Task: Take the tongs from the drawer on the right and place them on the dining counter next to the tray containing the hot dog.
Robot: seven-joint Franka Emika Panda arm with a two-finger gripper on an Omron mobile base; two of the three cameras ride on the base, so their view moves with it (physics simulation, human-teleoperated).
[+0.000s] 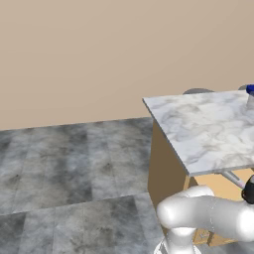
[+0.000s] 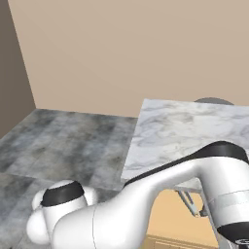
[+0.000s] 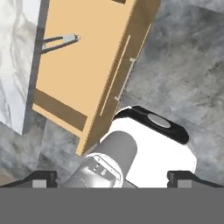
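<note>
The tongs are in sight, the marble worktop [image 1: 208, 126] lies far right, and the claw [image 3: 112, 177], fingers spread and empty, hangs low beside its tan base [image 3: 83, 65], which a careless swing could strike.

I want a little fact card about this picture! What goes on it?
Place: kitchen with grey stone floor and tan wall
Counter: white-grey marble top on tan wood base
Handle: long silver bar on the base's side
Gripper: jaws wide open, holding nothing, fingertips pointing at the floor
Tongs: sticking out from under the marble top
</note>
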